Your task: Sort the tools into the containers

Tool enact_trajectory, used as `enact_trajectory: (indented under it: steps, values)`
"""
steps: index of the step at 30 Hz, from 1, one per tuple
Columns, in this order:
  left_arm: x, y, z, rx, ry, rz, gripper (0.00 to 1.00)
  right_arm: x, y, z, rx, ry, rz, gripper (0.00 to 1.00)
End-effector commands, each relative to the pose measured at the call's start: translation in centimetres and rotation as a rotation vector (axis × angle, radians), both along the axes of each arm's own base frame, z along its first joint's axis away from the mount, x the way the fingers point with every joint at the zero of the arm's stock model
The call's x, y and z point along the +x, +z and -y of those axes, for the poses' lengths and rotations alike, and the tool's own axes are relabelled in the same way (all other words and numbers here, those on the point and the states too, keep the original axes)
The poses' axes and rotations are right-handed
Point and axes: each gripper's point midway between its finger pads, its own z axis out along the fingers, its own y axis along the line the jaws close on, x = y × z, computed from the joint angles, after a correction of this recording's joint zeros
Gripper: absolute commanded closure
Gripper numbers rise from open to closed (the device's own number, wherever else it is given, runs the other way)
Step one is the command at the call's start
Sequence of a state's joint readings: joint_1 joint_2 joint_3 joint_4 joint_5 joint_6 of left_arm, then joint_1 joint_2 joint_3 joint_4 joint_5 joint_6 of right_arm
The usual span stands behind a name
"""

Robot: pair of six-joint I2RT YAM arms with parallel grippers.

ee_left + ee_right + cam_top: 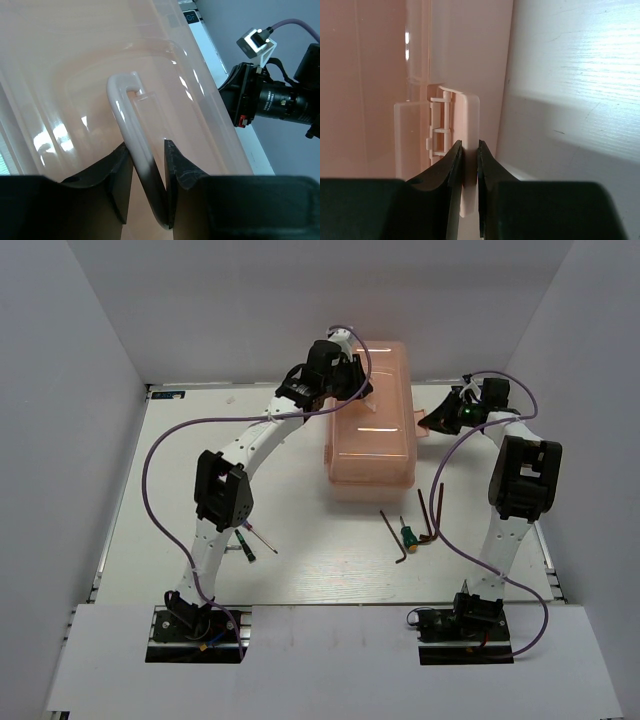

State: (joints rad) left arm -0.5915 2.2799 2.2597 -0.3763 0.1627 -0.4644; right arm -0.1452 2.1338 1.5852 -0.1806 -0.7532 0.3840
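Observation:
The peach-pink toolbox (370, 440) stands closed at the back middle of the table. My left gripper (345, 390) is on top of it, jaws shut on the white lid handle (122, 110), which runs down between the fingers (177, 170). My right gripper (445, 420) is at the box's right side, shut on the pink latch tab (469, 117). Loose tools lie in front of the box: dark hex keys (392, 533) (432, 515), a stubby green screwdriver (408, 537), and thin screwdrivers (245, 547) (262, 537) next to the left arm.
White walls close the table in at left, right and back. A purple cable (150, 455) loops out from the left arm and another (545, 615) hangs beside the right arm's base. The right wrist's camera (272, 95) sits close to the box lid.

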Motion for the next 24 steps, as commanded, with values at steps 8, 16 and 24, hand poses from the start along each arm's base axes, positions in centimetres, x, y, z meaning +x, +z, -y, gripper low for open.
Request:
enact_trajectory:
  steps: [8, 16, 24]
  values:
    - [-0.2, 7.7, -3.1, 0.011, 0.036, 0.153, 1.0, 2.0, -0.1, 3.3, -0.109, -0.06, 0.053, 1.0]
    - [-0.7, 10.4, -4.9, 0.001, 0.055, 0.187, 1.0, 2.0, -0.2, 3.8, -0.113, -0.069, 0.048, 1.0]
    - [-1.8, 13.5, -8.6, 0.004, 0.103, 0.23, 1.0, 2.0, -0.5, 4.4, -0.126, -0.079, 0.038, 1.0]
